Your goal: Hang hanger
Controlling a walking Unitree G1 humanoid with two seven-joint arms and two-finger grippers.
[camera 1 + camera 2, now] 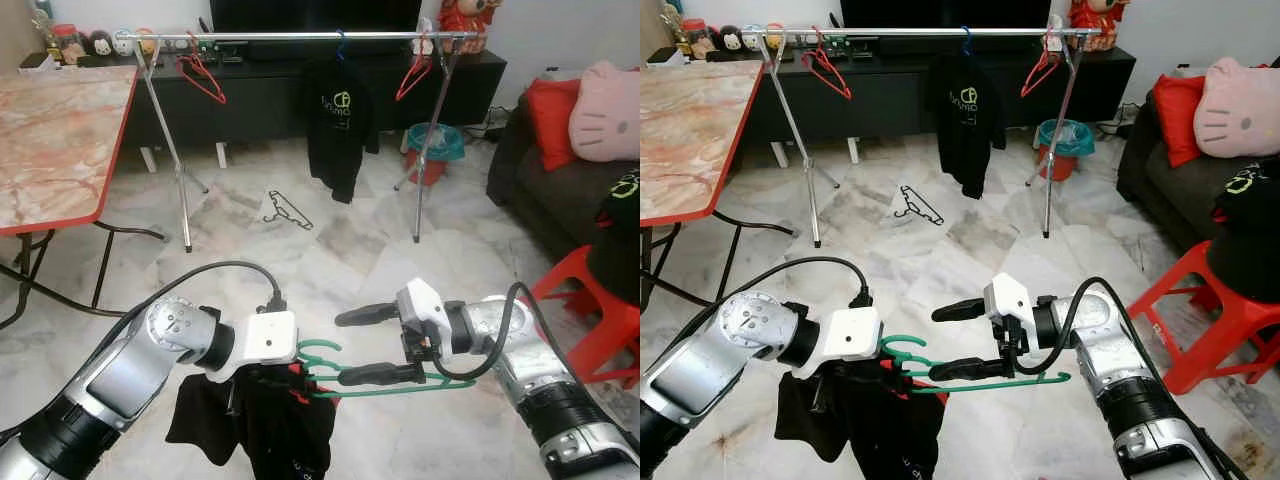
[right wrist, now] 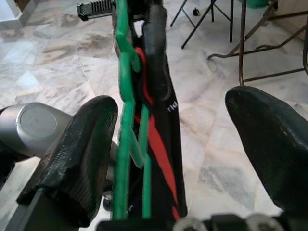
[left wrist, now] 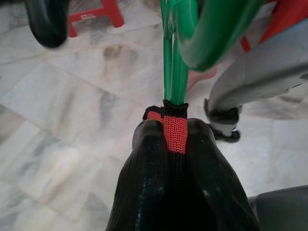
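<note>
A green hanger is only partly in a black garment with a red collar, low in front of me over the floor. My left gripper is shut on the garment at the collar, just under the hanger's hook. My right gripper is open, and the hanger's bar runs along its lower finger. In the right wrist view the hanger lies against one finger, the other standing well apart. The clothes rail stands across the room.
On the rail hang two red hangers and a black shirt. A black hanger lies on the floor. A marble-top table is at left; a red stool and sofa at right.
</note>
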